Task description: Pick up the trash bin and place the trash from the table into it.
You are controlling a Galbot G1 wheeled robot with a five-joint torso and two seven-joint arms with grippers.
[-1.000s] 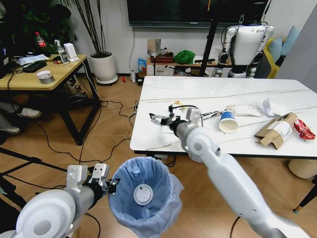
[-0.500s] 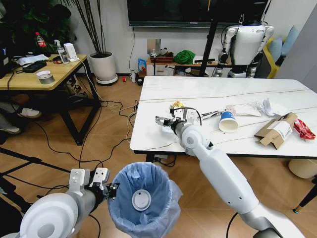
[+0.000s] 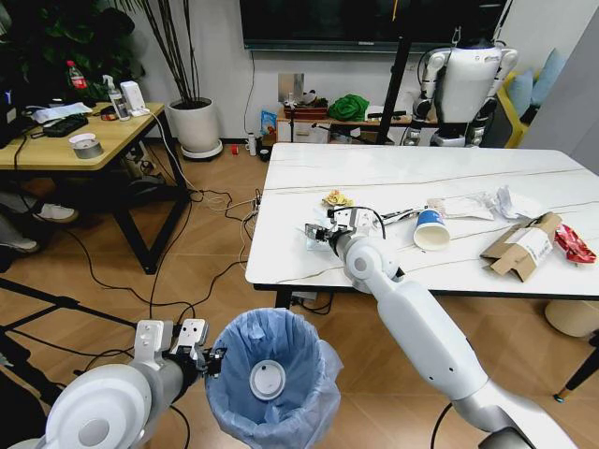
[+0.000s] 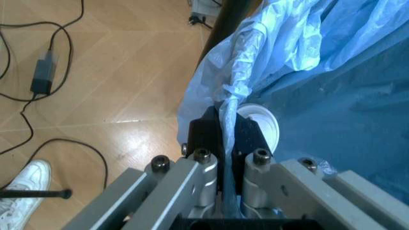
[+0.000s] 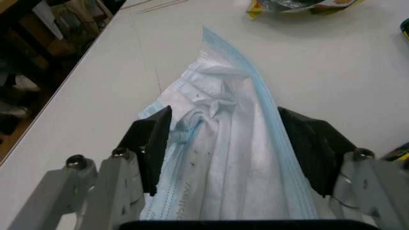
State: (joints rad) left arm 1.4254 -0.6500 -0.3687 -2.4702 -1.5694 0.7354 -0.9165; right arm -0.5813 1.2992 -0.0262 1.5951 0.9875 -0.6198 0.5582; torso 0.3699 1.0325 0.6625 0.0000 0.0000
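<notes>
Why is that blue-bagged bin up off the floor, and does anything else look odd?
The left gripper holds the trash bin by a pinch of bag at its rim. A white disc lies inside. The paper cup lies tipped on the table.

Place: an office or robot-testing room, as far as I can tell.
Floor: wood-look boards around me, with black cables trailing loose across them.
Wall: a big dark screen hangs ahead of me.
Work surfaces: a white marble-look table in front; a light wooden desk to my left carrying tape rolls, bottles and a keyboard.
Company: another white robot stands parked by the far wall.
Greenery: a tall plant in a white pot stands beside the desk.
</notes>
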